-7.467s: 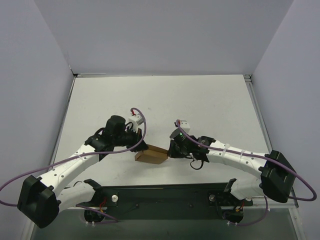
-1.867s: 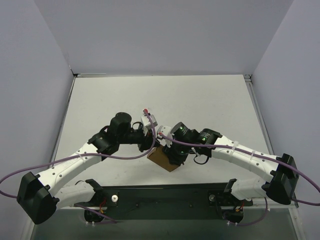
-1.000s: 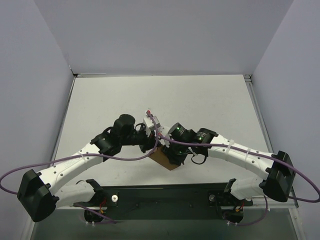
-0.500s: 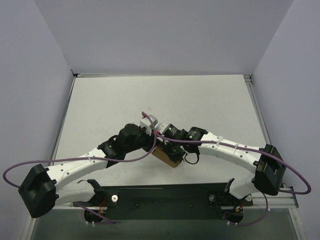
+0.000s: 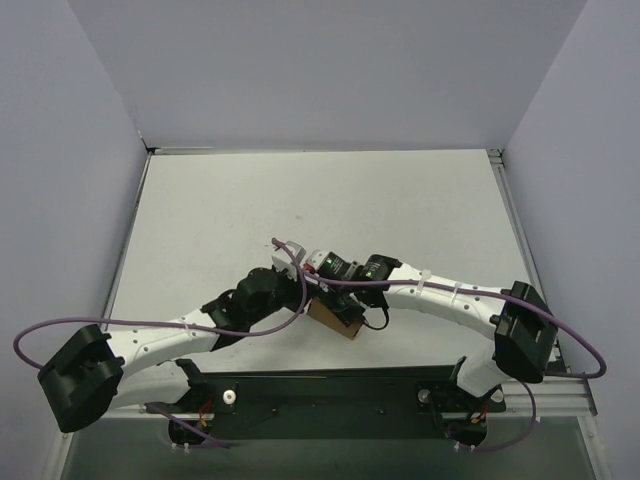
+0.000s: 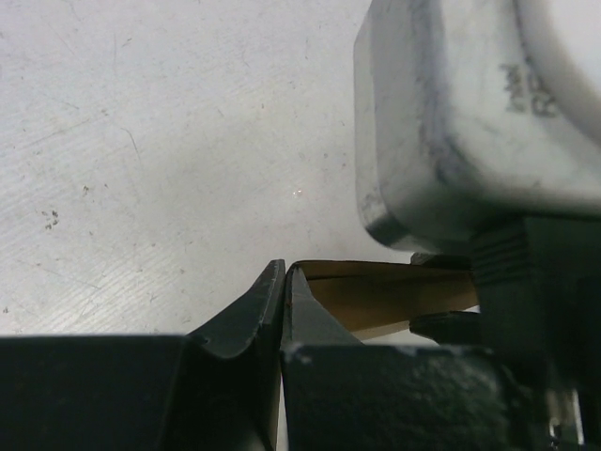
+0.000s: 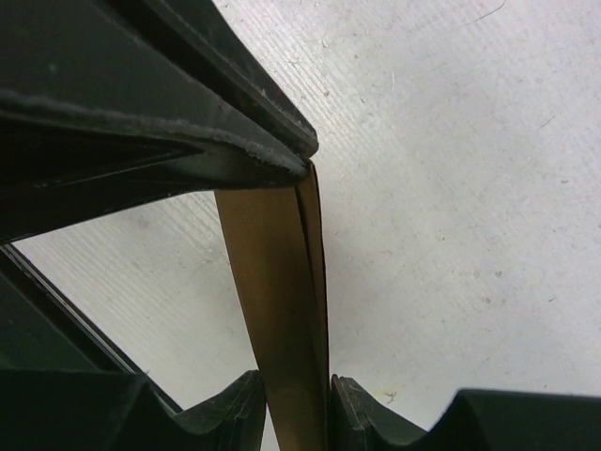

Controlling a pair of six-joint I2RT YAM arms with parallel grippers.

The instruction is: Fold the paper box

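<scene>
The paper box (image 5: 340, 321) is an opened-up brown cardboard box held between both grippers near the table's front middle. My left gripper (image 5: 309, 294) is shut, and its tips pinch the box's edge (image 6: 394, 296). In the left wrist view its fingers (image 6: 254, 310) press together. My right gripper (image 5: 336, 298) is shut on the other end. In the right wrist view the box (image 7: 277, 282) runs as a thin double-layered strip between its fingertips (image 7: 239, 404). The left gripper's dark fingers (image 7: 188, 141) meet the strip's far end.
The white table (image 5: 320, 200) has grey walls on three sides. A black base rail (image 5: 330, 395) runs along the near edge. Purple cables (image 5: 150, 325) loop beside both arms. The right arm's white wrist housing (image 6: 451, 122) fills the left wrist view's upper right.
Over the earlier frames the box was turned between both grippers. In the last half second both wrists shifted slightly nearer and the left arm swung lower.
</scene>
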